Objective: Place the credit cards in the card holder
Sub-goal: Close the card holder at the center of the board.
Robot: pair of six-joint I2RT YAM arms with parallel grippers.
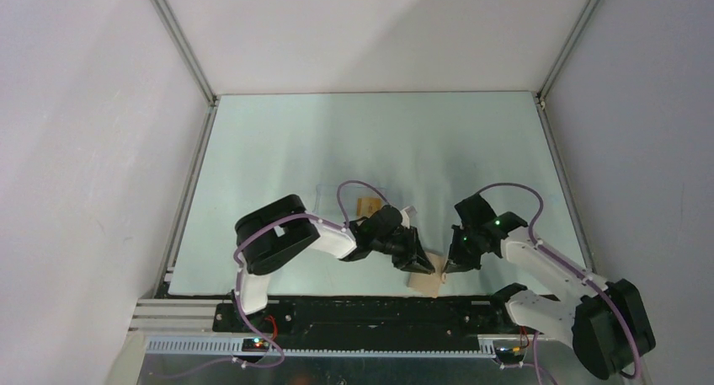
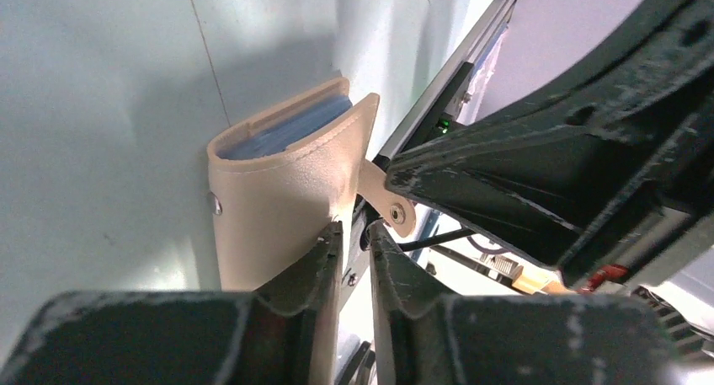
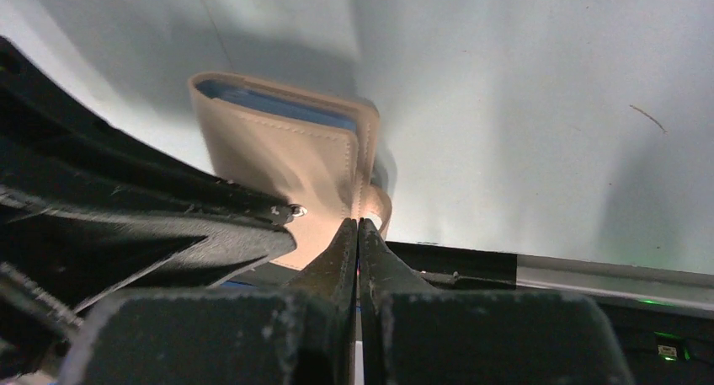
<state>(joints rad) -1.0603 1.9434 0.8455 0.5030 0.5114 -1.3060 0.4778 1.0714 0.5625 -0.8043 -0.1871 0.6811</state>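
The tan card holder (image 1: 427, 280) lies at the table's front edge between my two grippers. In the left wrist view the card holder (image 2: 278, 195) stands on edge, its blue lining showing at the top. My left gripper (image 2: 358, 233) is nearly shut, with the cover's edge between its fingers. My right gripper (image 3: 358, 225) is shut at the seam beside the snap tab (image 3: 383, 208) of the card holder (image 3: 286, 149). From above, the left gripper (image 1: 419, 264) and right gripper (image 1: 448, 267) flank the holder. One orange credit card (image 1: 366, 205) lies behind the left arm.
The orange card lies in a faint clear plastic box (image 1: 337, 195) on the pale green table (image 1: 379, 141). A black rail (image 1: 370, 309) runs along the near edge just below the card holder. Grey walls enclose the table on three sides.
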